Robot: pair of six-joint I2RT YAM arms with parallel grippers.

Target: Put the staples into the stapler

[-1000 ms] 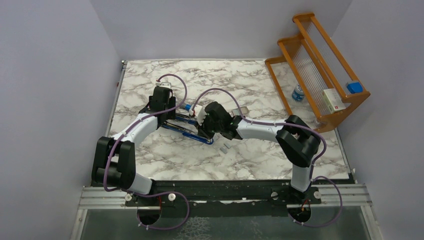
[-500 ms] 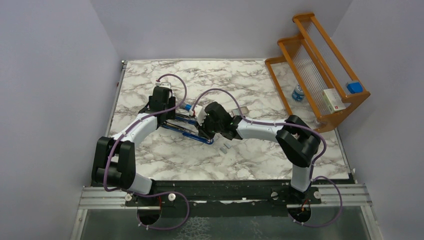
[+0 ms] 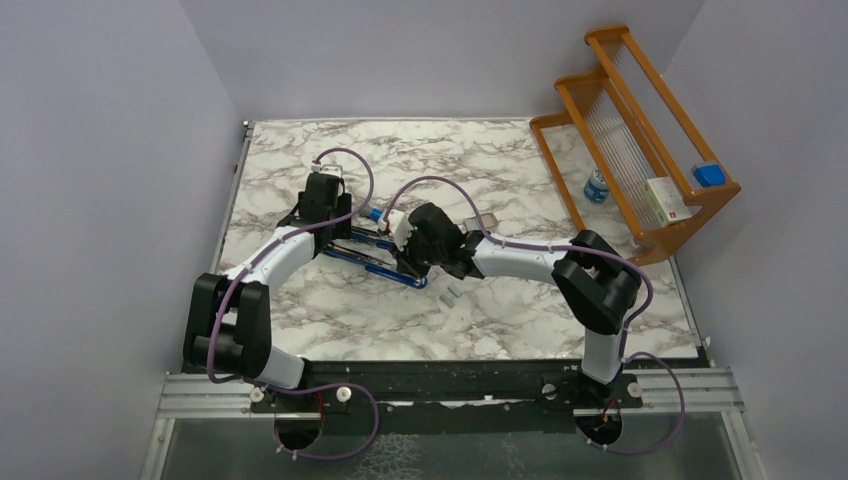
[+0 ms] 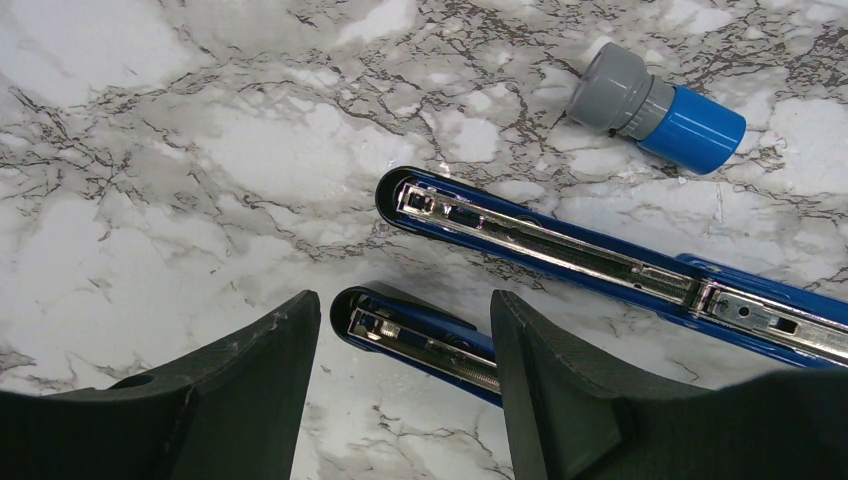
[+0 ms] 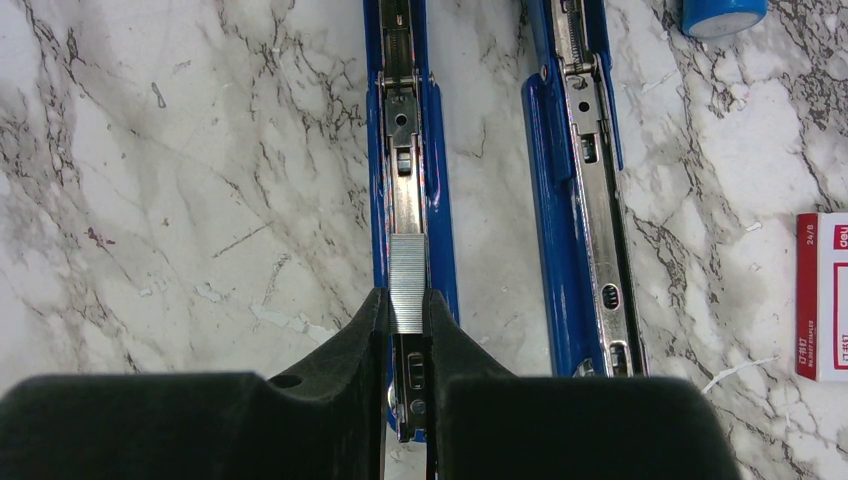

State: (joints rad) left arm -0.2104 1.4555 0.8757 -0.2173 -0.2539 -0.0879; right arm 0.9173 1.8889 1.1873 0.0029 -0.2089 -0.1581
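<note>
**Staple strip lining up over the magazine rail**

I'm holding the strip of staples (image 5: 407,283) clamped in the right end effector (image 5: 405,302). It is sitting directly over the magazine rail of the stapler (image 5: 437,200), which is lying opened flat on the table (image 5: 150,200). The strip's long axis is running along the channel, straight ahead of the fingers. I cannot tell if it is seated. The left end effector (image 4: 402,300) is standing apart around one stapler half's tip. I'm judging a straight lowering as next.
</note>
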